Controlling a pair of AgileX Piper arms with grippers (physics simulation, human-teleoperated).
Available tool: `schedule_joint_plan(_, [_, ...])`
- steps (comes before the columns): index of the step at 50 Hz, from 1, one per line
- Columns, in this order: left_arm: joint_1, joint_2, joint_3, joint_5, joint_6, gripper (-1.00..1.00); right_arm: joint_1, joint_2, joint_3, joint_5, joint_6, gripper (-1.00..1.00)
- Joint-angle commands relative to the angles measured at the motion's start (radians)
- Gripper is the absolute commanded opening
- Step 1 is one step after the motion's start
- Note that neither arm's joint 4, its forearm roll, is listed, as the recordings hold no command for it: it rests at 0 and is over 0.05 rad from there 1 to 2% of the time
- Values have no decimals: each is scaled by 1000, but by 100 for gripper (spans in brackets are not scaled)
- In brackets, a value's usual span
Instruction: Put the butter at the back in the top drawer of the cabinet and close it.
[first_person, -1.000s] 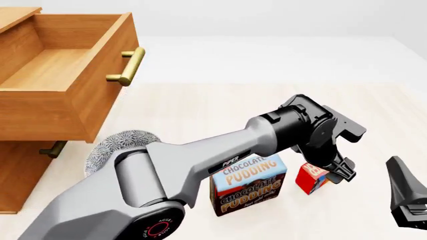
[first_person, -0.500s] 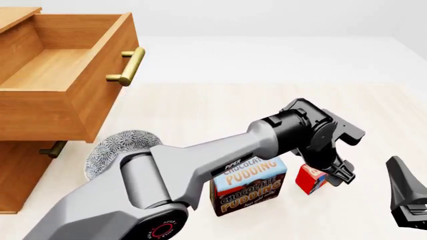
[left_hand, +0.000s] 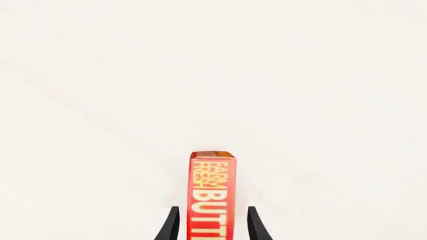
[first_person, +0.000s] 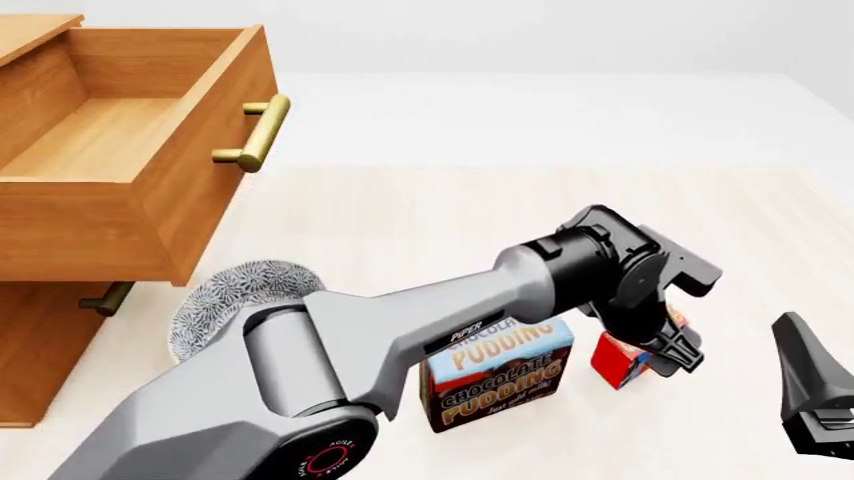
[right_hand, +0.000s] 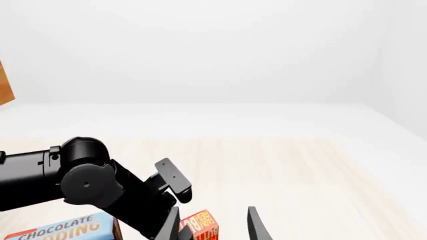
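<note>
Readable lettering on two boxes and my arm

The butter (left_hand: 213, 197) reads "FARM FRESH BUTT…"; the pudding box (first_person: 501, 377) reads "CHOCOLATE PUDDING" twice; my left arm (first_person: 400, 320) carries "PIPER".

The top drawer (first_person: 127, 140) stands pulled out and open upward, its inside bare wood with nothing across the mouth. Between it and the butter (first_person: 622, 358) stands the pudding box. The pudding box (first_person: 497, 372) stands just beside the butter, crowding that side. The left gripper (first_person: 663, 352) straddles the butter from above. A patterned bowl (first_person: 234, 295) sits below the drawer front.
</note>
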Motion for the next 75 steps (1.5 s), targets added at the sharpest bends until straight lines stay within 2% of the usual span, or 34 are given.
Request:
schedule_joint_plan(1, [1, 0, 19, -13, -4, 100, 0, 0, 0, 0, 0, 100])
schedule_joint_plan(33, [7, 30, 10, -14, -23, 100, 0, 0, 0, 0, 0, 100])
schedule_joint_plan(34, [5, 33, 11, -16, -26, -100, 0, 0, 0, 0, 0, 100])
schedule_joint_plan(51, [-2, 28, -8, -15, -23, -100, 0, 0, 0, 0, 0, 100])
schedule_joint_plan(75, [20, -113, 27, -43, 15, -100, 0, 0, 0, 0, 0, 100])
